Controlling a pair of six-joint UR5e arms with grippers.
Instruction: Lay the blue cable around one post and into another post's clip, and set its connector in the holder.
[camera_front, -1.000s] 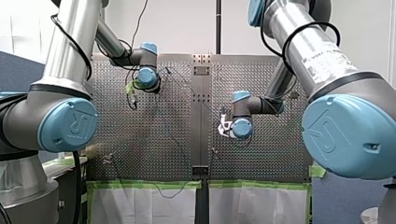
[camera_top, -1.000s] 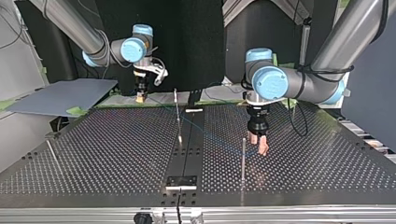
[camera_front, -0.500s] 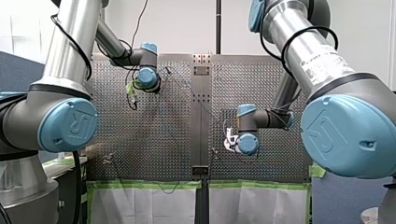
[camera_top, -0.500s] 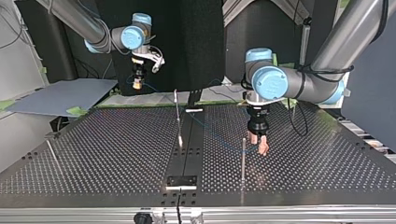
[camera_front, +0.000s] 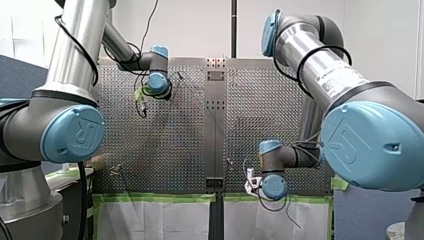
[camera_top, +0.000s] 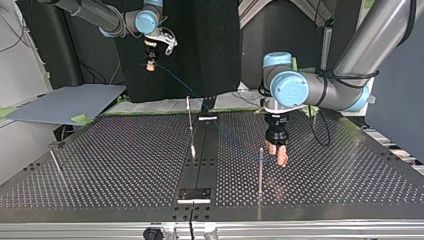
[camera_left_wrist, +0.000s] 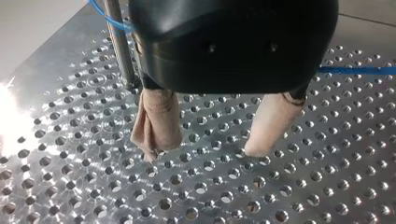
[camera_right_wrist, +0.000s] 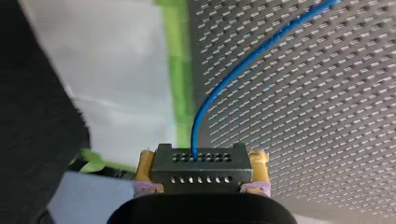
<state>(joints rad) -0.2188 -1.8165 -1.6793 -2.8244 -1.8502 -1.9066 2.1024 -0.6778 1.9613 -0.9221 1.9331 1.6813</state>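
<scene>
My right gripper (camera_right_wrist: 201, 161) is shut with its yellow pads on the black connector (camera_right_wrist: 201, 173), and the blue cable (camera_right_wrist: 233, 74) leaves the connector's top. In the top view this right gripper (camera_top: 149, 65) hangs high beyond the table's far edge, with the cable (camera_top: 172, 81) slanting down toward the table. My left gripper (camera_left_wrist: 203, 151) stands open just above the perforated table with nothing between its beige-wrapped fingers (camera_left_wrist: 156, 121). A thin post (camera_left_wrist: 119, 42) rises beside it, and the cable (camera_left_wrist: 359, 70) runs behind. In the top view my left gripper (camera_top: 276, 155) is next to that post (camera_top: 260, 170).
A second post (camera_top: 189, 115) stands at the table's middle strip, a third post (camera_top: 55, 162) at the top view's left. A small black holder plate (camera_top: 195, 194) sits near the front edge. A grey board (camera_top: 65, 102) lies off the far left corner.
My right arm has carried the connector up and back off the table, toward the top view's upper left, drawing the cable along. My left arm has stayed put, still open.
</scene>
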